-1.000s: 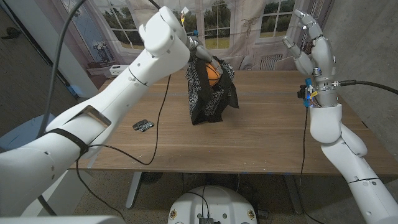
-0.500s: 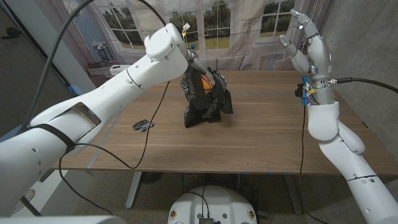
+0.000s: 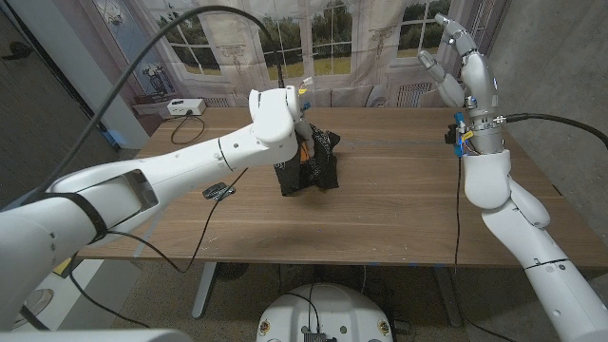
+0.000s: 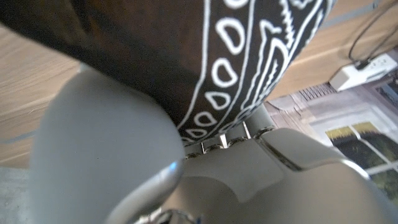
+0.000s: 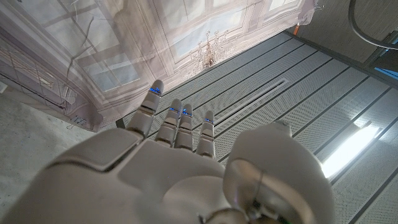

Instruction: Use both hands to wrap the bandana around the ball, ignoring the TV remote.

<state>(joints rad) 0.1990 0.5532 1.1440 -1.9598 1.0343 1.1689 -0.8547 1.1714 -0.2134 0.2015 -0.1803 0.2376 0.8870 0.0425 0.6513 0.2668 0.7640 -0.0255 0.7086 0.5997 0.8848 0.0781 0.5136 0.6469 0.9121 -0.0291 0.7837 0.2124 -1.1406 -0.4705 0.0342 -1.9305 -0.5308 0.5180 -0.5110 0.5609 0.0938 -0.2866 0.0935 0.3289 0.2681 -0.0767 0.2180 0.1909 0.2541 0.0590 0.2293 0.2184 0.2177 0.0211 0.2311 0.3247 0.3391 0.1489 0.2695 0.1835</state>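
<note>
The black bandana (image 3: 313, 169) with white paisley print hangs bundled from my left hand above the table's middle, and a bit of the orange ball (image 3: 301, 146) shows at its top. My left hand (image 3: 300, 131) holds the bundle from above and grips the cloth; my wrist hides most of the hand. In the left wrist view the bandana (image 4: 186, 50) fills the space right against my left hand (image 4: 124, 155). My right hand (image 3: 462, 63) is raised high over the table's right side, fingers apart and empty. The right wrist view has that right hand (image 5: 174, 168) pointing at the ceiling.
The small dark TV remote (image 3: 218, 191) lies on the table to the left of the bundle. A white box (image 3: 178, 106) stands at the table's back left corner. A black cable (image 3: 204, 237) hangs over the table's front left part.
My left hand has brought the bundle down closer to the table and a little to the left. The right hand has shifted slightly and stays open.
</note>
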